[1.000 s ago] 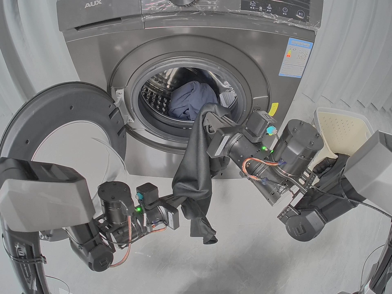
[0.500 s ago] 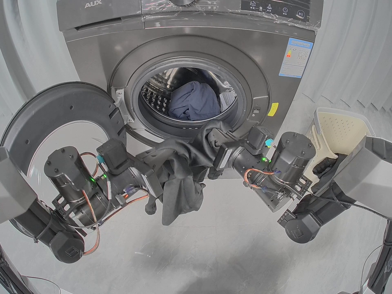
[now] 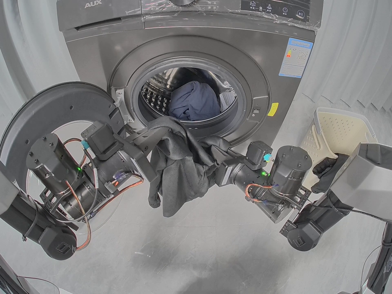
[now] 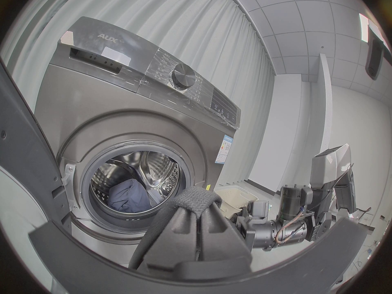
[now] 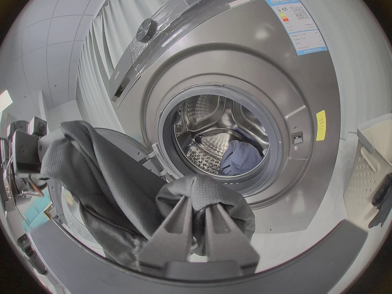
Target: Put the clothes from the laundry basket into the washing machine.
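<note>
While both arms reach forward side by side, the left pincer (image 3: pixel 155 134) and the right pincer (image 3: pixel 213 152) are each clamped on the dark grey woven garment (image 3: pixel 179 172), which spans between them and sags beneath. The left pincer sits higher. Just beyond both, in the drum of the grey front-loading washing machine (image 3: pixel 102 50), lies a crumpled navy blue cloth (image 3: pixel 194 101). Behind the right pincer, past its wrist, the cream perforated plastic laundry basket (image 3: pixel 341 129) holds a black garment (image 3: pixel 325 169).
</note>
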{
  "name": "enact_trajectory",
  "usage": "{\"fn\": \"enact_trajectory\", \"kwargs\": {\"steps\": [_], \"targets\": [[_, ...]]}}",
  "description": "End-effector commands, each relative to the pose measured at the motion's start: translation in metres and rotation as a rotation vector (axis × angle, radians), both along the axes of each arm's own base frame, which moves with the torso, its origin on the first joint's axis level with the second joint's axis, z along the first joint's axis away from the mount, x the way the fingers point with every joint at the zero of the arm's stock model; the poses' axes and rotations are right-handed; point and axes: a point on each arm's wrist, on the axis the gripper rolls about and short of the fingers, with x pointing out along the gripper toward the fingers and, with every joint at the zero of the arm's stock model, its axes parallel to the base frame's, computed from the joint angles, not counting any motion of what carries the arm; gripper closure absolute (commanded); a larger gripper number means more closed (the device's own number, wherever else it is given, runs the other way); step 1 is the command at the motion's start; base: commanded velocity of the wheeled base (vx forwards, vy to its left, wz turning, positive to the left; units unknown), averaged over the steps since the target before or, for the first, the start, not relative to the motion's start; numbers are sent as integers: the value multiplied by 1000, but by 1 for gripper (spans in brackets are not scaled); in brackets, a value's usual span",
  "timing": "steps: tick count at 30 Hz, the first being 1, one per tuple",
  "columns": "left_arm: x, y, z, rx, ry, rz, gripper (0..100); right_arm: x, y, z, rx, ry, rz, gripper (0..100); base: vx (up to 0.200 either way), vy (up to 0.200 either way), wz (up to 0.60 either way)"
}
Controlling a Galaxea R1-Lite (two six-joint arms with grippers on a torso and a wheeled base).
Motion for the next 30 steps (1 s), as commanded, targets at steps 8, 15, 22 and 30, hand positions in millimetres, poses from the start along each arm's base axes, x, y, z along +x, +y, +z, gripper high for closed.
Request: {"fn": "enact_trajectory", "kwargs": {"steps": [8,15,22,30], "targets": [[4,-2,6,-21,-16,5,100,-30,-11,-44,-147,161,57,0,0,0,0],[6,-2,9,-32,-23,8,100,-36,-18,-57,-204,228,54,0,0,0,0],[6,-2,9,-33,-22,10,100,-42,-24,-68,-244,274,52,0,0,0,0],[8,-2,6,-27,-14,15,100,-47,-14,-65,-227,252,126,0,0,0,0]]}}
